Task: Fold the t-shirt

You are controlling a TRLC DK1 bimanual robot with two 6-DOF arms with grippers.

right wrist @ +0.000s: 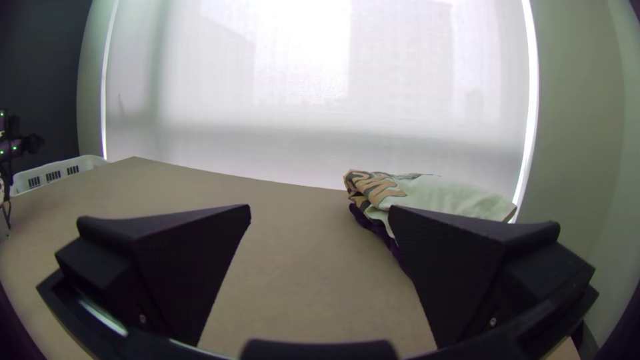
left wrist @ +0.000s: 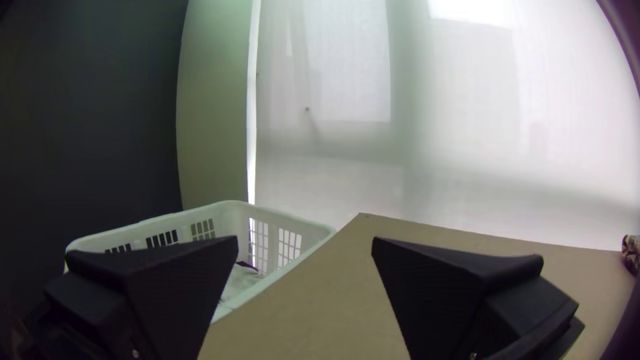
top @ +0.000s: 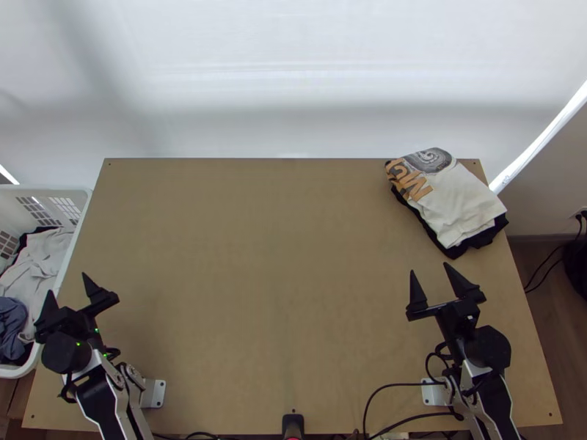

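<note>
A cream t-shirt (top: 458,194) with a printed design lies folded on top of dark cloth (top: 484,236) at the table's far right corner; the same cream shirt (right wrist: 440,197) appears in the right wrist view beyond the fingers. My right gripper (top: 431,269) stands open on the near side of that pile, apart from it; its fingers are spread around nothing, as the right wrist view of the gripper (right wrist: 320,210) confirms. At the table's left edge my left gripper (top: 67,282) is open and holds nothing; in its wrist view the gripper (left wrist: 305,241) has widely parted fingers.
A white laundry basket (top: 82,220) with grey cloth (top: 37,260) and dark blue cloth (top: 11,326) in it stands against the left side of the wooden table (top: 271,279). Black cables (top: 370,400) run along the near edge. A white curtain (top: 293,73) hangs behind the table.
</note>
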